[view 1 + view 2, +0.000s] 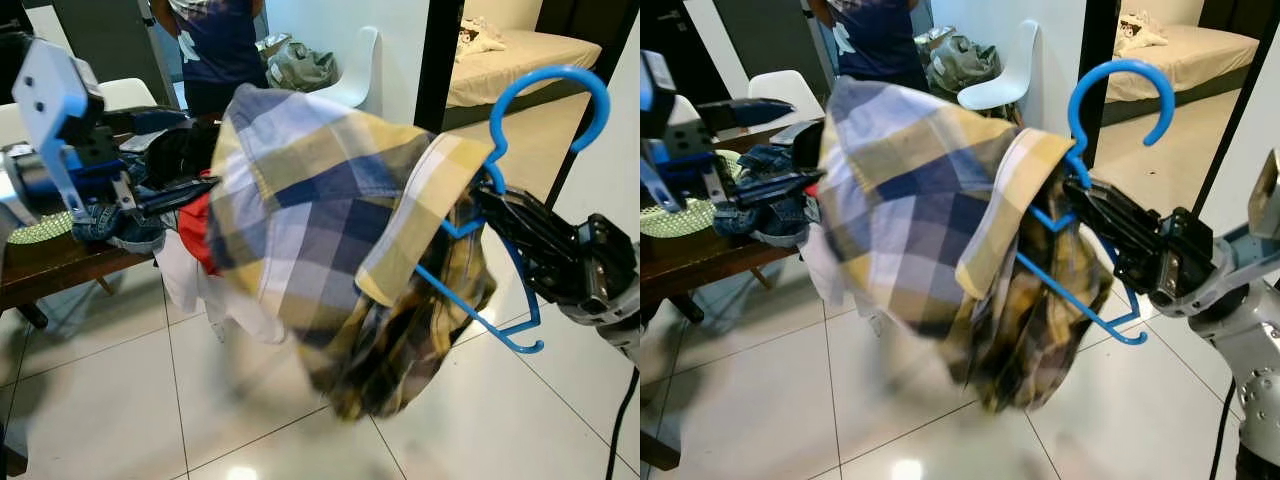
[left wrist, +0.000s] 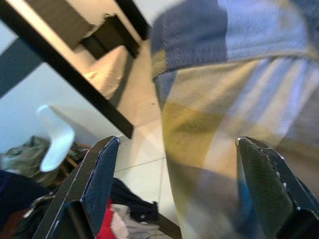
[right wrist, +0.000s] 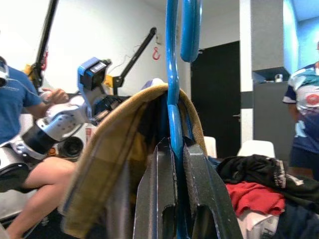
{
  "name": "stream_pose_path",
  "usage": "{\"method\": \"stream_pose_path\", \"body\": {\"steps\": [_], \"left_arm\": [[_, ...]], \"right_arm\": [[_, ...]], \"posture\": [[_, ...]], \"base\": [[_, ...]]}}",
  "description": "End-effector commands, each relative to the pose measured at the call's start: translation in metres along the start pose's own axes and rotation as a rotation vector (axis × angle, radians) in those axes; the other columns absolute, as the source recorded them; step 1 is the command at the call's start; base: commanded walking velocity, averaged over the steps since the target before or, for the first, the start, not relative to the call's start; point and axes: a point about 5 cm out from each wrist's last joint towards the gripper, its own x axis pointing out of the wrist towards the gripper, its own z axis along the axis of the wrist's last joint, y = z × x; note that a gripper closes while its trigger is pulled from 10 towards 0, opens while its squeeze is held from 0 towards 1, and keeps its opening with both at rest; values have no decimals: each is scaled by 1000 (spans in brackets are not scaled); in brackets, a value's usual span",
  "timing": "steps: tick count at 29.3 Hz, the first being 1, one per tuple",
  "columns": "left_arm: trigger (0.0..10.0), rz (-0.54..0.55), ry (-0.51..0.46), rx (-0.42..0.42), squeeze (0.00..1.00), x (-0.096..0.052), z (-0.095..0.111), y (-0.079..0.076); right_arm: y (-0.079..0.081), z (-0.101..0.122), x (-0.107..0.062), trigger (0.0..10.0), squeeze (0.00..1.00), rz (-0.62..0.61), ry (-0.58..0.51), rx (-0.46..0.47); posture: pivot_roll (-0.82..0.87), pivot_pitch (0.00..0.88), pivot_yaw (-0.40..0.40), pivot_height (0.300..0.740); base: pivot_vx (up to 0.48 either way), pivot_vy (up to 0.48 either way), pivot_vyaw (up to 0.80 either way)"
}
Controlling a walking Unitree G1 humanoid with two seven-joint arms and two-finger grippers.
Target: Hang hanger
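The right gripper point(image 1: 1085, 205) clamps the blue hanger point(image 1: 1090, 150) just below its hook; a plaid shirt point(image 1: 940, 230) drapes over the hanger.

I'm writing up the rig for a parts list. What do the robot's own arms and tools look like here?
The left tool has two long black fingers on a blue bracket, with a white-grey housing block dotted with dark holes and a silver arm behind. The right tool has the same black fingers on a black body, a silver-grey jointed arm, and a black cable hanging below.
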Motion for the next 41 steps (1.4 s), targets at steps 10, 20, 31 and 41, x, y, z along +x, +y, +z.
{"method": "stream_pose_path", "body": {"steps": [10,20,31,41], "left_arm": [[10000,-286,119,-65,0,5,-20,-40],[4588,-360,115,-90,0,5,-17,-49],[902,-325,118,-19,0,-4,2,-35],[10000,-396,126,85,0,-31,56,-2]], "right_arm": [[14,16,11,10000,0,104,-33,-36],[15,18,12,10000,0,102,-28,-40],[8,12,8,10000,0,37,32,-49],[0,-11,-23,10000,0,-31,284,-61]], "posture": [[-57,0,81,740],[-56,0,81,740],[-58,0,80,740],[-16,0,75,740]], "base": [[0,0,0],[0,0,0],[0,0,0],[0,0,0]]}}
